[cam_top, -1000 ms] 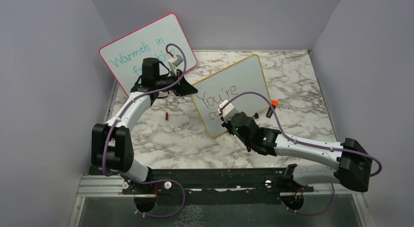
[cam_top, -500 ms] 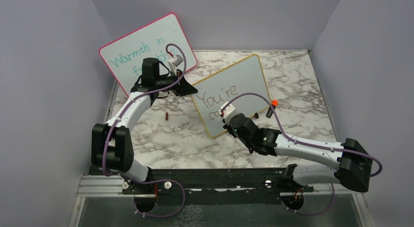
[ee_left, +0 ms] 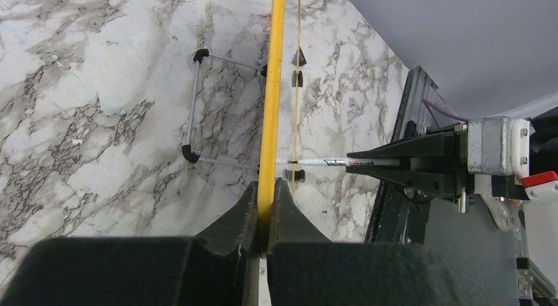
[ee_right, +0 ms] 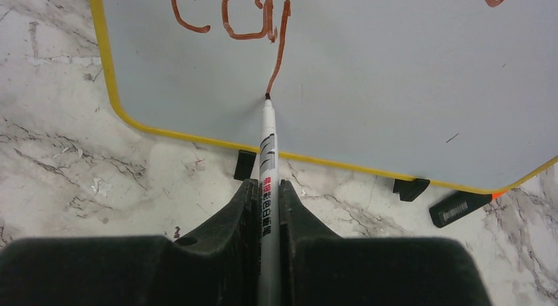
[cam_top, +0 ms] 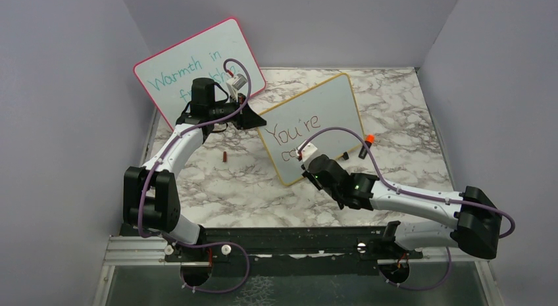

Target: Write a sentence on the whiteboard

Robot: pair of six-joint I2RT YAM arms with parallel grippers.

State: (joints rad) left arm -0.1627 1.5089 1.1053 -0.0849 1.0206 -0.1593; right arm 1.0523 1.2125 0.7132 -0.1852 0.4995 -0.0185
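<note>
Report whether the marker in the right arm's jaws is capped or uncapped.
Uncapped: the marker shows a bare tip against the whiteboard, right at the foot of the red-brown stroke.

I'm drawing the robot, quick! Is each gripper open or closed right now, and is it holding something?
Left gripper: closed on the whiteboard, on its yellow edge.
Right gripper: closed on the marker.

Teal "Warmth in" on the pink-framed board [cam_top: 197,56] at upper left, its second line mostly hidden, red-brown "You're" opening the sentence [cam_top: 297,130] on the yellow-framed whiteboard [cam_top: 332,99], "ca" and a long downstroke beneath, red and black print on the marker [ee_right: 268,158] barrel too small to read
</note>
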